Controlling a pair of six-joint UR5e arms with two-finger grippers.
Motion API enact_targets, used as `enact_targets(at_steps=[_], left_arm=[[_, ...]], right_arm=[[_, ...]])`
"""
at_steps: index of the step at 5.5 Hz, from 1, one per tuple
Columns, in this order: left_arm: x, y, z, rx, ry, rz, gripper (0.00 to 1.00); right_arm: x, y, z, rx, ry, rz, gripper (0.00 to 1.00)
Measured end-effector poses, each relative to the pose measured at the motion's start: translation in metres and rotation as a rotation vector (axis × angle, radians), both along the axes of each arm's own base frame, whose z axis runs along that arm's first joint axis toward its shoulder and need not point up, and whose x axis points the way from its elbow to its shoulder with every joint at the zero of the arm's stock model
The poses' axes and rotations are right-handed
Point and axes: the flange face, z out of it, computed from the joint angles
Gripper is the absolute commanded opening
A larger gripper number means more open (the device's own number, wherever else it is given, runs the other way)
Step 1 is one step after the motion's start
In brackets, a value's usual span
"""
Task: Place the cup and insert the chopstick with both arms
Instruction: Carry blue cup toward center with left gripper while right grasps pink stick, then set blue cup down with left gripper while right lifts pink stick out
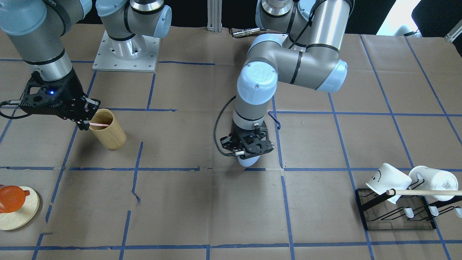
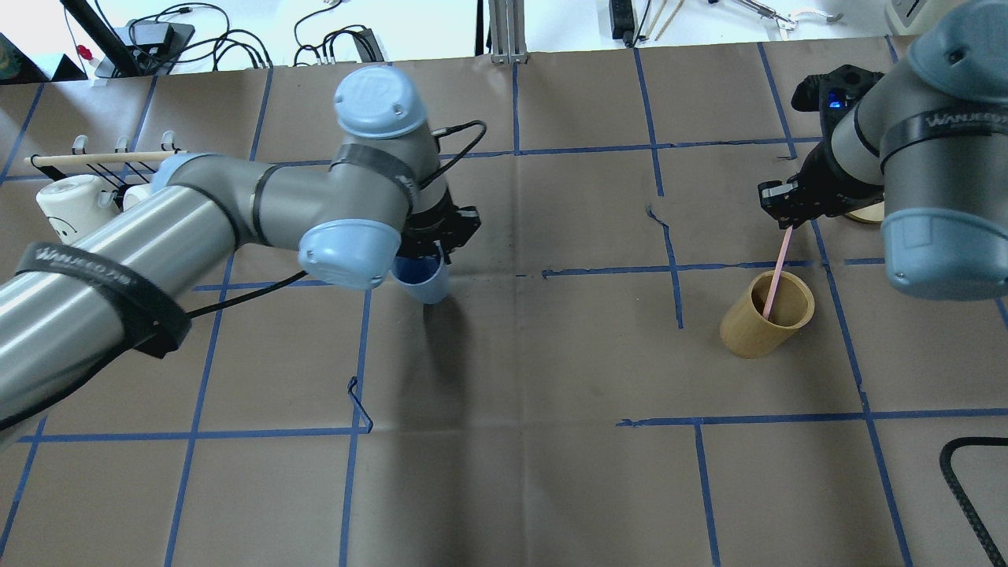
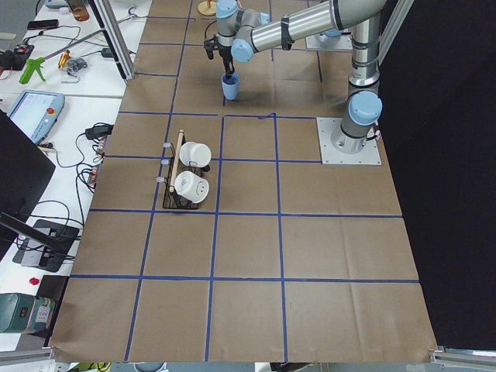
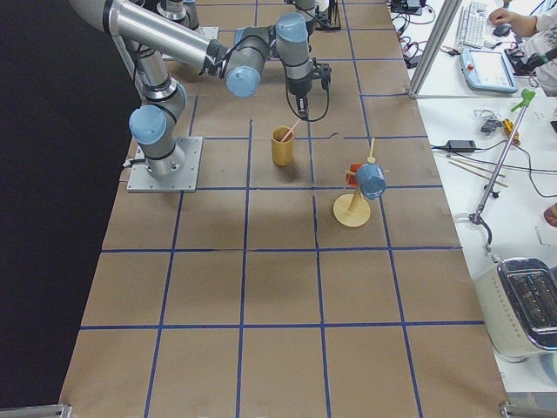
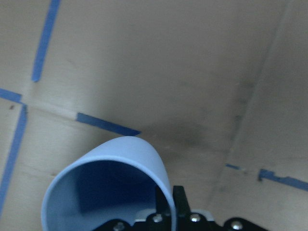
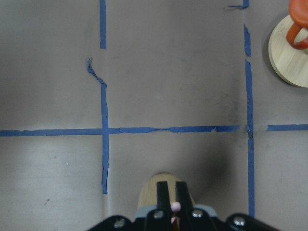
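Progress: left gripper (image 1: 251, 151) pinches blue cup (image 2: 421, 277) by rim, low over table (image 2: 551, 354); right gripper (image 2: 787, 220) pinches chopstick (image 2: 777, 272), tip inside wooden holder (image 2: 744, 331); I judge both releases remain.

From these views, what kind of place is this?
Probably a robotics lab: left arm and right arm at a paper-covered table gridded with blue tape, teach pendant and cables alongside.

Taped table (image 1: 202, 209), bamboo holder (image 1: 108, 133), mug rack (image 1: 361, 209)
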Motion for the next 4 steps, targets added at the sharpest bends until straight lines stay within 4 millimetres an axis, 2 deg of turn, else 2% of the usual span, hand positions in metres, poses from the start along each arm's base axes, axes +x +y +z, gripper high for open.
enact_targets(at_steps=[1,2,3,4], left_arm=[[-0.051,-0.003,-0.001,-0.017,0.015,0.052,0.1],[-0.072,-0.002,-0.002,-0.022,0.02,0.072,0.1],[-0.076,-0.001,-0.004,-0.022,0.017,0.069,0.75],[-0.077,0.0,-0.007,-0.019,0.012,0.06,0.99]], right_arm=[[-0.001,-0.008,0.041,0.03,-0.006,0.0,0.08],[-0.002,-0.016,0.084,0.074,-0.016,-0.008,0.08],[0.001,-0.023,0.111,0.122,-0.031,-0.029,0.08],[0.021,-0.03,0.128,0.161,-0.042,-0.052,0.08]])
